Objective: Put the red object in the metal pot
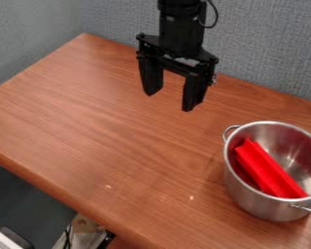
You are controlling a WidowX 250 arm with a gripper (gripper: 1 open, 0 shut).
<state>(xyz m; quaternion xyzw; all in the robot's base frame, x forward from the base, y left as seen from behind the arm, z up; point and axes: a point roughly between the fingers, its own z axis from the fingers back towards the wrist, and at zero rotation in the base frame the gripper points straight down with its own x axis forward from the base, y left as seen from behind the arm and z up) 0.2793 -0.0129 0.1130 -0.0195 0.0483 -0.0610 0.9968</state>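
Gripper (170, 90) hung above the wooden table (93, 126) near its far edge, jaws spread wide, nothing between them. Red object (266, 166) lay inside the metal pot (245, 194), well apart at the table's near right corner

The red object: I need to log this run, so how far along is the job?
Not started, it seems: the red object lies inside the metal pot, leaning against its wall. Nothing is in hand: the gripper hangs open and empty over the table, away from the pot. Grasping the red object is still left to do.
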